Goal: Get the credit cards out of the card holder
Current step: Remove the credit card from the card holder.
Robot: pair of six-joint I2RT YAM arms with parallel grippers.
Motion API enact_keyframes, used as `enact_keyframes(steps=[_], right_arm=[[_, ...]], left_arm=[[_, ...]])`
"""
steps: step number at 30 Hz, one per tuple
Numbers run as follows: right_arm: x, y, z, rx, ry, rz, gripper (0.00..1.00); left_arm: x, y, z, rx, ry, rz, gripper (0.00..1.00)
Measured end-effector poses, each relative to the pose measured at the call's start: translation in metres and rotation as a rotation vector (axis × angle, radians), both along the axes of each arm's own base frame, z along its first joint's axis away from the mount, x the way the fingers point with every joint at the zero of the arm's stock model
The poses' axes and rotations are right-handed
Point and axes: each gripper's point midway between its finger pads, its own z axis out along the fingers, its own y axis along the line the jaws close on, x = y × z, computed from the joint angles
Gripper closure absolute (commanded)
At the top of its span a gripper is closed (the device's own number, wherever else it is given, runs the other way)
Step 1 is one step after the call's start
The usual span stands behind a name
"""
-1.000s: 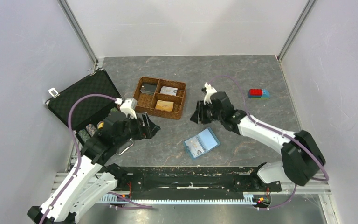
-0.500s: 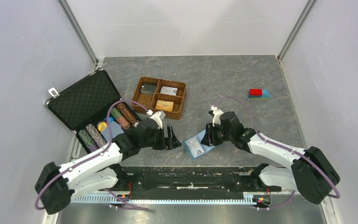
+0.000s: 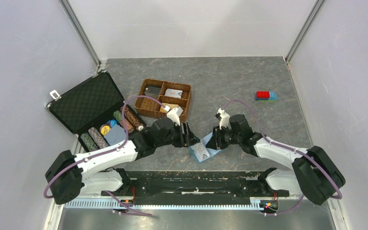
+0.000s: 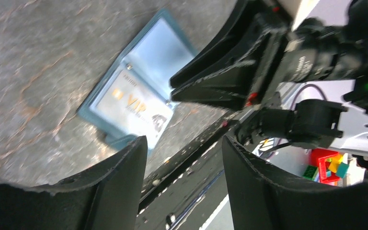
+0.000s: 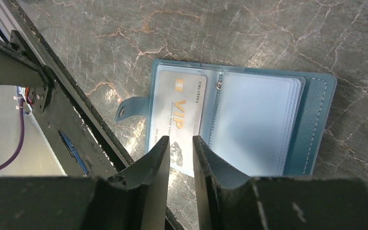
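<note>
The card holder [image 3: 203, 152] lies open on the grey table near the front edge, light-blue inside with a teal cover. It also shows in the right wrist view [image 5: 268, 120] and the left wrist view [image 4: 160, 48]. A white credit card [image 5: 179, 112] with gold "VIP" lettering sits in its left pocket, its lower edge sticking out; it also shows in the left wrist view [image 4: 132, 108]. No orange card is in the holder. My right gripper [image 5: 180, 139] hovers just over that card's lower edge, jaws a narrow gap apart and empty. My left gripper [image 4: 183, 141] is partly open and empty, just left of the holder.
A brown wicker tray [image 3: 188, 103] with small items stands behind the holder. An open black case [image 3: 88, 103] with poker chips [image 3: 96, 139] lies at the left. A red and blue toy brick [image 3: 266, 96] lies at the far right. A black rail [image 3: 191, 179] runs along the front edge.
The left arm has swung right from beside the black case to the holder's left side. The right arm has come forward and down over the holder.
</note>
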Motion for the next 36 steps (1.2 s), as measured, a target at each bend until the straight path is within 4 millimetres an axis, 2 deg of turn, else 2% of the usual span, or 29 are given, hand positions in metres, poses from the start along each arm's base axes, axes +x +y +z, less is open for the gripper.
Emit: enact_keyframes(steps=[2, 5, 11, 14, 18, 25, 36], right_arm=[[-0.001, -0.002, -0.003, 0.001, 0.006, -0.002, 0.74], [-0.003, -0.006, -0.009, -0.004, 0.020, -0.010, 0.74], [-0.004, -0.011, -0.014, -0.002, 0.031, -0.028, 0.74], [-0.005, -0.010, -0.015, 0.007, 0.035, -0.025, 0.74], [-0.003, -0.010, -0.017, 0.013, 0.045, -0.027, 0.73], [0.001, -0.006, -0.021, 0.022, 0.082, -0.026, 0.73], [0.000, 0.002, -0.027, 0.057, 0.123, 0.006, 0.72]], left_arm=[[0.005, -0.010, 0.004, -0.017, -0.006, -0.006, 0.43], [0.010, -0.021, -0.001, -0.022, 0.002, -0.016, 0.48], [0.012, -0.034, -0.024, -0.013, 0.058, -0.030, 0.73], [0.010, -0.037, -0.030, -0.013, 0.080, -0.036, 0.80], [0.004, -0.033, -0.038, -0.015, 0.089, -0.042, 0.80], [-0.014, -0.010, -0.077, 0.062, 0.148, -0.042, 0.79], [-0.017, -0.005, -0.090, 0.091, 0.164, -0.035, 0.76]])
